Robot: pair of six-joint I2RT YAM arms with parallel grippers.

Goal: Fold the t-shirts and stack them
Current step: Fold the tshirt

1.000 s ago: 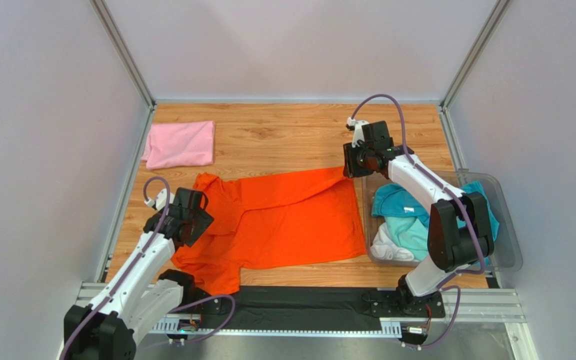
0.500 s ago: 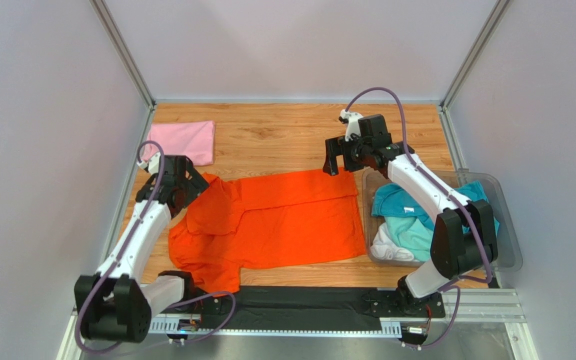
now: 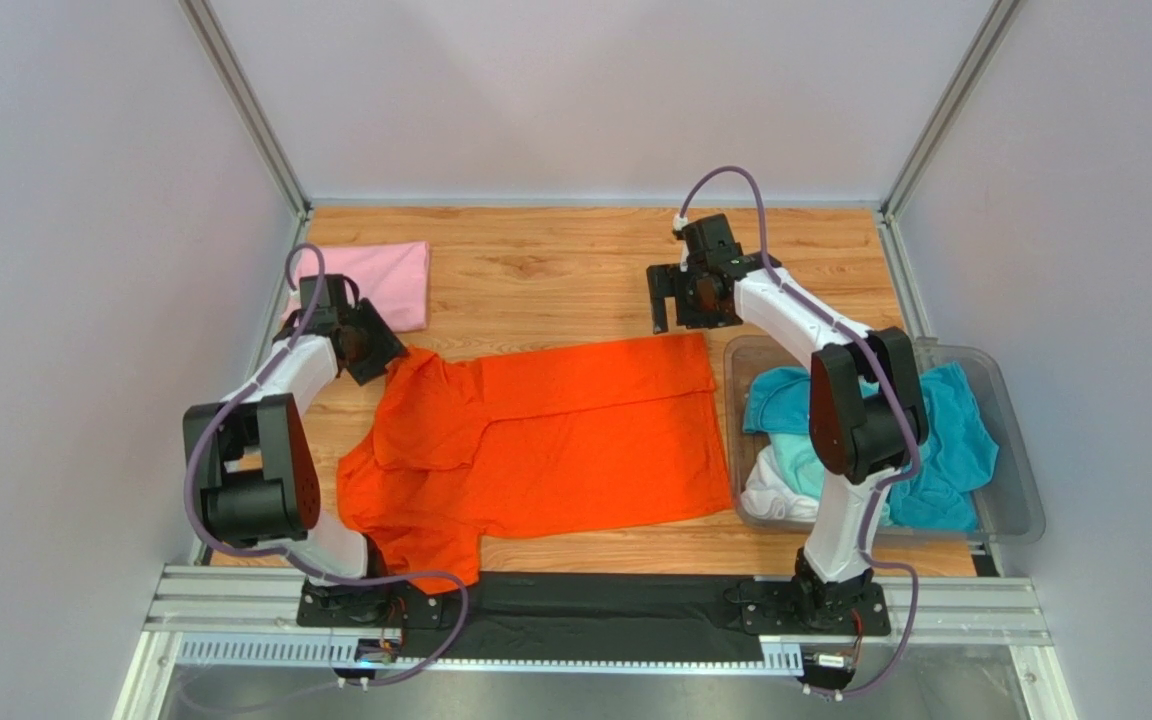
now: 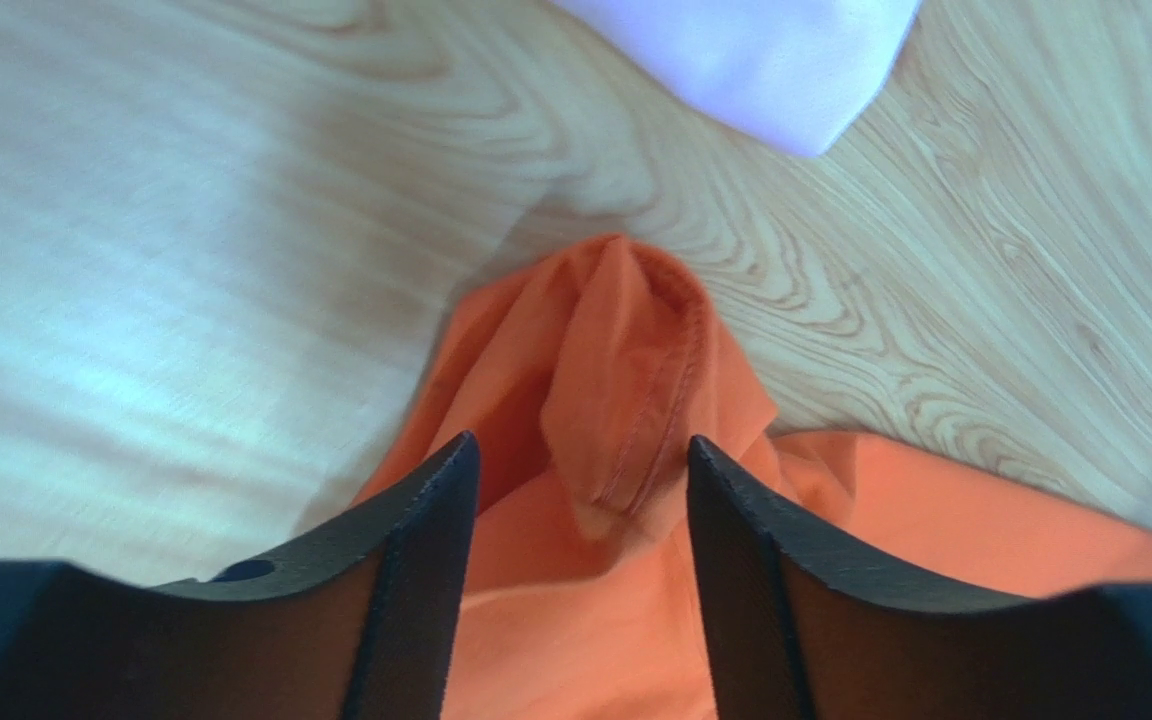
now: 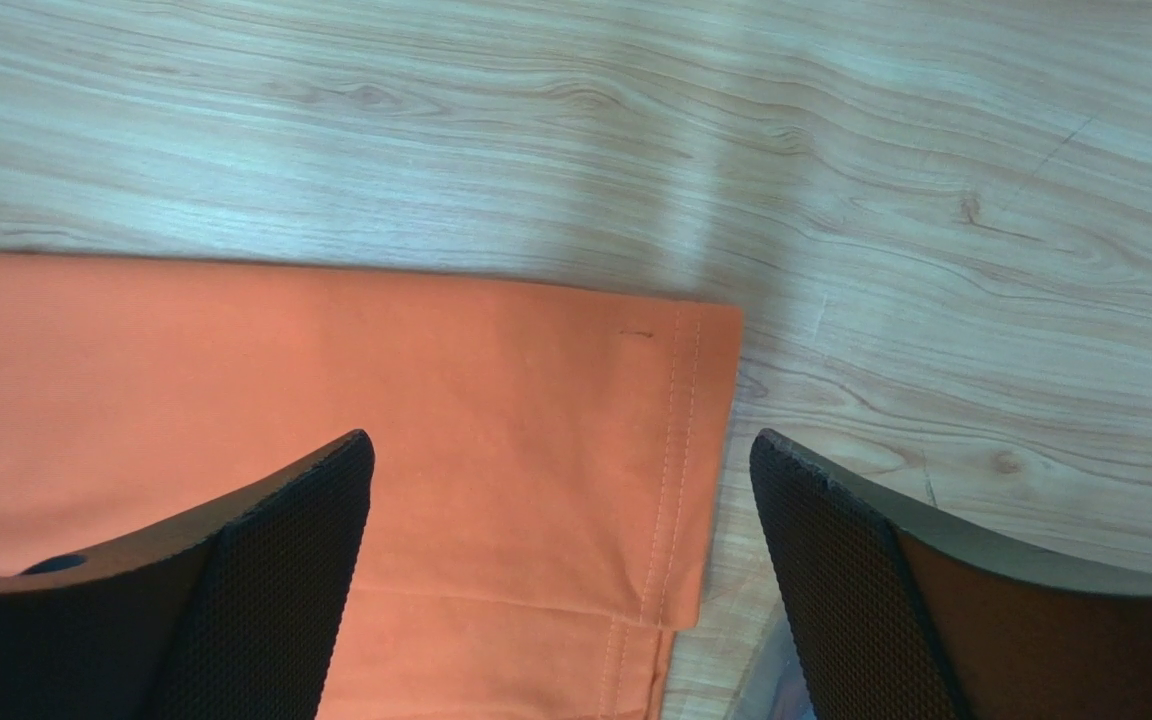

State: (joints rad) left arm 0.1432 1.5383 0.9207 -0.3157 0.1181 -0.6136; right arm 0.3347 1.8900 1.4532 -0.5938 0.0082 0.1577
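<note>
Your left gripper [image 4: 567,480], jaws apart, is straddling a bunched sleeve fold of the orange t-shirt [image 3: 567,435], lying beside the folded pink t-shirt [image 3: 372,282]; your right gripper [image 5: 560,495], jaws wide, is hovering over its far hem corner on the table [image 3: 537,270].

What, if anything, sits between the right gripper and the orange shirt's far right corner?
Nothing visible. The right gripper hangs open directly over the hemmed corner of the orange shirt, with only bare wooden table around it. The clear bin is off to the side.
</note>
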